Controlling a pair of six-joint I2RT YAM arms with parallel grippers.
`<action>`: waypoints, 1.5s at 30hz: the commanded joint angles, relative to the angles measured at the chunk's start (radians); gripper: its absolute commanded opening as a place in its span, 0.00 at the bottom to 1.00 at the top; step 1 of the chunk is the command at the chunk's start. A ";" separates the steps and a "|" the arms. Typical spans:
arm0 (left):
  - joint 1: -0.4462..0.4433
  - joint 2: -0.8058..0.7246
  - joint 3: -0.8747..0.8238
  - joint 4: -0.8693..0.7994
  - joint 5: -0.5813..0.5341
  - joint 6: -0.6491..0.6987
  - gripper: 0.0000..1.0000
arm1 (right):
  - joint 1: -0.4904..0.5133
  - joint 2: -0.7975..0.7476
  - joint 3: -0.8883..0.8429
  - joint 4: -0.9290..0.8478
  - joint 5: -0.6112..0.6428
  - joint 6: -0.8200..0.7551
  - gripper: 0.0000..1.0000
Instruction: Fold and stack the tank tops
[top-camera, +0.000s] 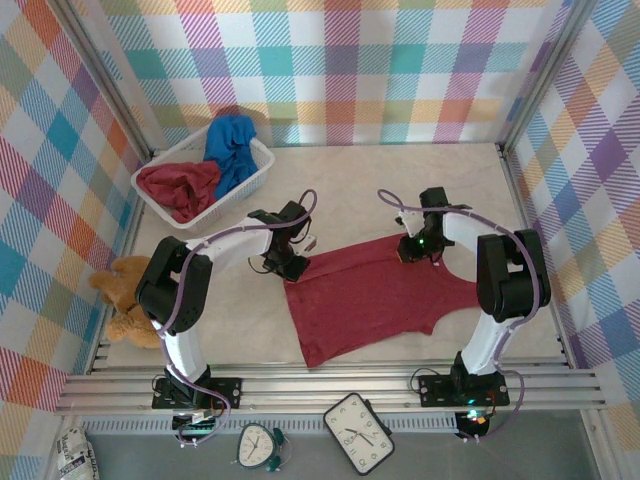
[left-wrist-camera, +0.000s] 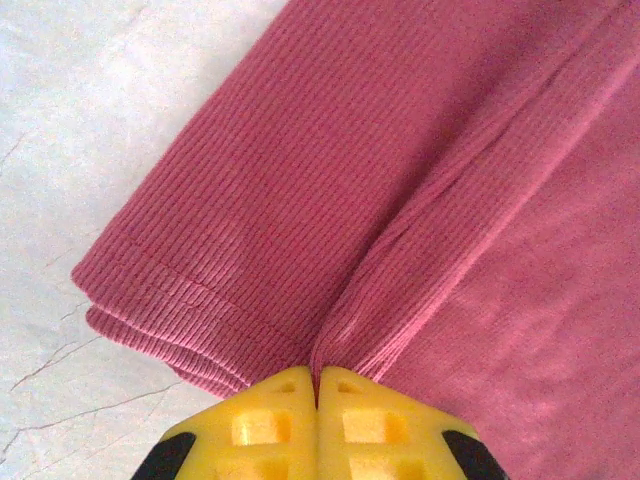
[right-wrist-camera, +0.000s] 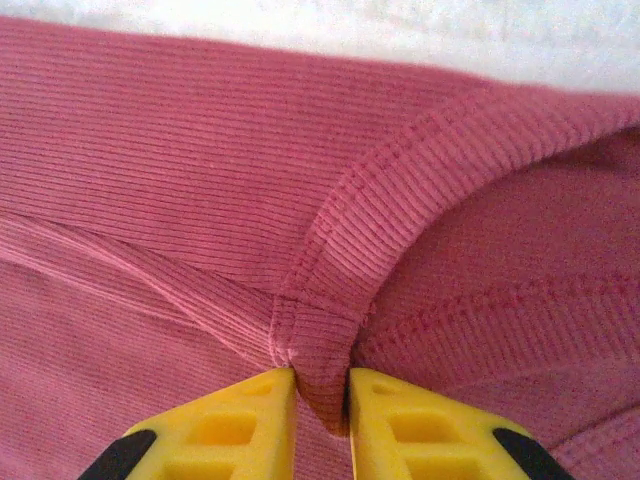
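Dark red tank top (top-camera: 375, 295) lies spread mostly flat on the table (top-camera: 400, 190), centre of the top view, hem at lower left, straps at right. Left gripper (top-camera: 290, 262) sits at the top's upper left corner; in the left wrist view its yellow fingers (left-wrist-camera: 265, 425) are pressed together at the bottom edge, left gripper (left-wrist-camera: 318, 385) pinching a ridge of the ribbed fabric, with the doubled hem corner of the dark red tank top (left-wrist-camera: 300, 180) lying on the pale table to the left. Right gripper (top-camera: 412, 250) is at the top's upper right edge; in the right wrist view right gripper (right-wrist-camera: 322, 385) has a narrow gap, a stitched seam of the dark red tank top (right-wrist-camera: 200, 150) bunched between the fingers (right-wrist-camera: 240, 425). White mesh basket (top-camera: 150, 205) at upper left holds a second dark red tank top (top-camera: 178, 187) and a blue tank top (top-camera: 230, 150), both crumpled. Teddy bear (top-camera: 125, 300) at left edge, beside the left arm. Two clocks (top-camera: 358, 432) at the bottom edge
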 joint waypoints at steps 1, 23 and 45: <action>-0.007 -0.025 -0.028 -0.004 -0.049 -0.021 0.05 | -0.006 -0.021 -0.025 -0.062 -0.025 0.090 0.23; -0.012 -0.002 0.123 0.002 0.131 -0.140 0.44 | -0.222 -0.045 0.146 0.106 0.098 0.465 0.48; -0.010 0.097 0.066 -0.004 0.063 -0.132 0.45 | -0.235 0.284 0.449 -0.057 0.285 0.549 0.23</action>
